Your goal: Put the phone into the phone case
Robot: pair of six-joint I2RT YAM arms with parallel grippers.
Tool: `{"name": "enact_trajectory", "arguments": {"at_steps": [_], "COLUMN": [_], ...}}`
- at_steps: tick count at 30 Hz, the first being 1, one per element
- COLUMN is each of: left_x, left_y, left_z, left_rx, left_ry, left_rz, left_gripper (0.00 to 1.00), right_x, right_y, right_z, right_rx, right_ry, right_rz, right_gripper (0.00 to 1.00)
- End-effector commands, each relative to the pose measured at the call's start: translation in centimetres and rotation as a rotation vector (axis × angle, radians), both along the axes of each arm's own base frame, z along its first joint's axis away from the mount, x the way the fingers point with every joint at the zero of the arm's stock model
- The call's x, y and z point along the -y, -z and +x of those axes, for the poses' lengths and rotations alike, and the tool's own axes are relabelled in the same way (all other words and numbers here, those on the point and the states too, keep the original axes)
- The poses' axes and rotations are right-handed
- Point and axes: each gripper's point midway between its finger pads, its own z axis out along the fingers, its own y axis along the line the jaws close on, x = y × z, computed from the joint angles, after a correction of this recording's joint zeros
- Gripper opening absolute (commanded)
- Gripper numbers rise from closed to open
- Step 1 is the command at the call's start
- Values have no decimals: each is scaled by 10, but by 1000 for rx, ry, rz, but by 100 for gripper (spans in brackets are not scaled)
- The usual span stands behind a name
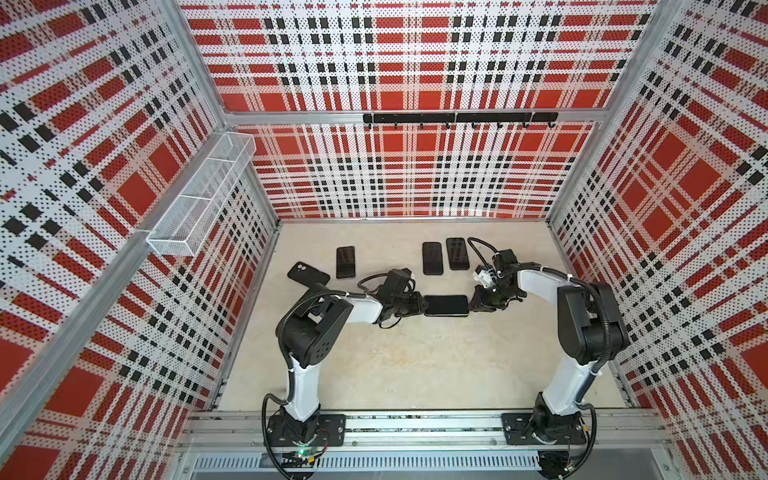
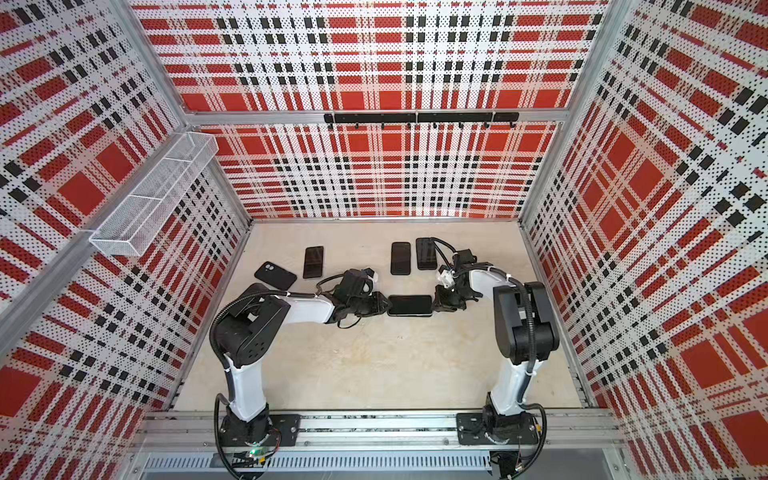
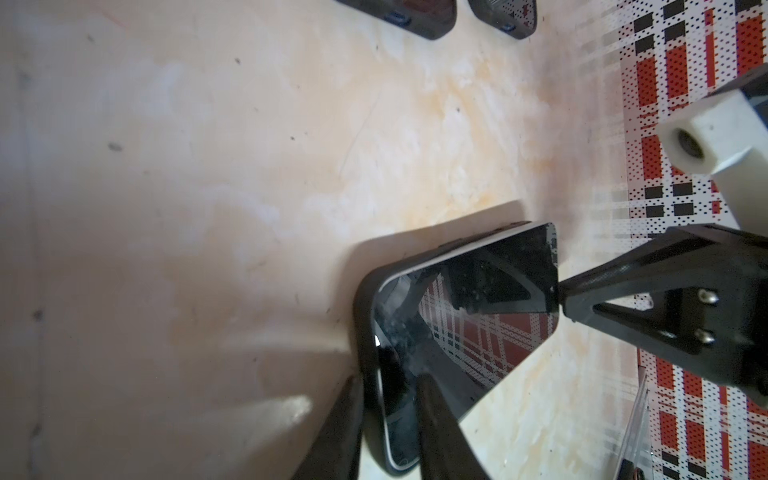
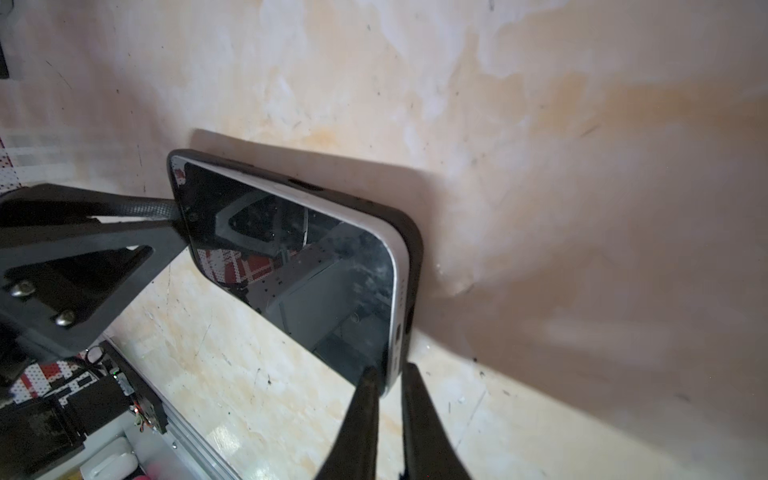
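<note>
left fingers (image 3: 436, 419) were clamped on one end of the phone case (image 3: 361, 316); right fingers (image 4: 363, 415) pinched the phone (image 1: 446, 305) at its opposite end. screen-up, the phone sat partly seated in that case at the middle of the tabletop (image 1: 415, 365).

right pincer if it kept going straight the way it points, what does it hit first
The phone, in its phone case: its near end sits between the right pincer's fingers. Past the far end, probably the left pincer.
</note>
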Motion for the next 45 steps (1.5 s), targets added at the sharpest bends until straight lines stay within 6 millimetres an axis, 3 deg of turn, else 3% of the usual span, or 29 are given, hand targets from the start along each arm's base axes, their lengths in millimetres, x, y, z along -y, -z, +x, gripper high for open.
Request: {"name": "enact_trajectory", "arguments": {"at_steps": [1,15,25,35,45], "left_x": [1,4,8,9,4], "left_y": [16,13,13,11,11], "left_z": [-10,-13,-16,-17,-19], "left_rx": [-36,-30,-26,-22,-25], "left_ry": [21,23,31,38,36], "left_rz": [45,29,26,17,6], "left_gripper": [27,26,26,26,26], "right_x": [-6,-14,-12,-15,-19], "right_y": [8,23,57,70,108], "right_z": [-3,-19,-55,-77,-119], "right_rx": [-8,-62,-185,-251,-361], "right_ry": [-8,-19,-34,-31,-26], "right_rz": [17,2,-100,-237,-316], "right_gripper": [10,9,9,9,8]}}
